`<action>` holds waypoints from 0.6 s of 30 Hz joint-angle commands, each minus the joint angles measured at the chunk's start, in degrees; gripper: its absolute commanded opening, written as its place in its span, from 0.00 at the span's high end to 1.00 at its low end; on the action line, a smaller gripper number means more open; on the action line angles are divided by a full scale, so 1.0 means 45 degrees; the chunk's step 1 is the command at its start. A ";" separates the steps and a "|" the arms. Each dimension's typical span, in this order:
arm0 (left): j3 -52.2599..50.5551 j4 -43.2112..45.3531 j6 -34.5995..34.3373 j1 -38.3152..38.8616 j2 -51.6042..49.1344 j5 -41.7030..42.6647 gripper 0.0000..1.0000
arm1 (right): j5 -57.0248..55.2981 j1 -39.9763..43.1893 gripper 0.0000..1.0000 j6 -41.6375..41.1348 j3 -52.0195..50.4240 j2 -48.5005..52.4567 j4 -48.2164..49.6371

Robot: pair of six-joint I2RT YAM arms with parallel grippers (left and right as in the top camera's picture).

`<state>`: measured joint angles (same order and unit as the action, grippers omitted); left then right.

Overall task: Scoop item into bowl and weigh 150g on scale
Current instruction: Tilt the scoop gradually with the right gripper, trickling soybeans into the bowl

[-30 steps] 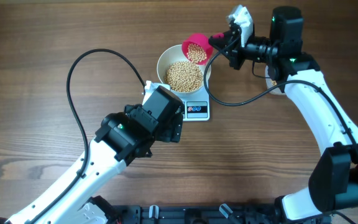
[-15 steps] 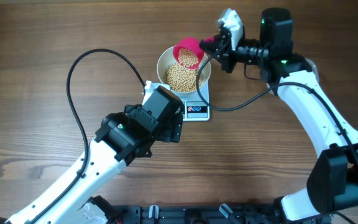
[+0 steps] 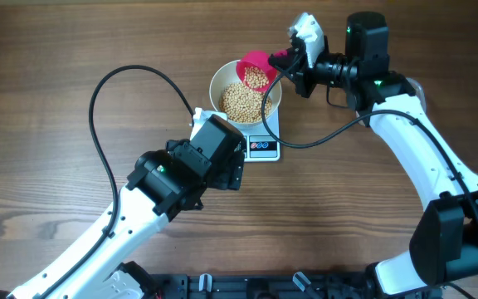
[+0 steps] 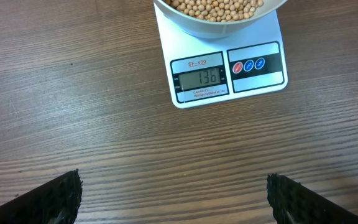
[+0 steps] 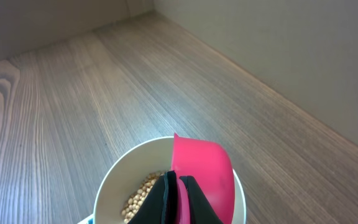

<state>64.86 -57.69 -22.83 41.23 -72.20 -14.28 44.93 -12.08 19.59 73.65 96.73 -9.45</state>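
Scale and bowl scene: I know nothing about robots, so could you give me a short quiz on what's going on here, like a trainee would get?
1. True or false: the white bowl stands on the scale.
2. What does the right tool grip? A) a pink scoop B) a metal spoon C) nothing
3. Fill in: the display on the scale reads ___.
Key: 1 true; 2 A; 3 136.
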 commanded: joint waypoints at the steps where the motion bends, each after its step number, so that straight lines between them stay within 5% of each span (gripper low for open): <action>1: -0.0058 0.0000 -0.0024 -0.0044 0.0019 -0.0029 0.00 | 0.0442 -0.0034 0.96 -0.0058 0.0194 -0.0306 -0.0131; 18: -0.0058 0.0000 -0.0024 -0.0044 0.0019 -0.0029 0.00 | 0.0053 -0.0068 0.96 -0.0393 0.0194 -0.0330 -0.0403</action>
<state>64.86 -57.69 -22.83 41.23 -72.20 -14.28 45.76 -12.14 19.09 73.65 96.73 -11.35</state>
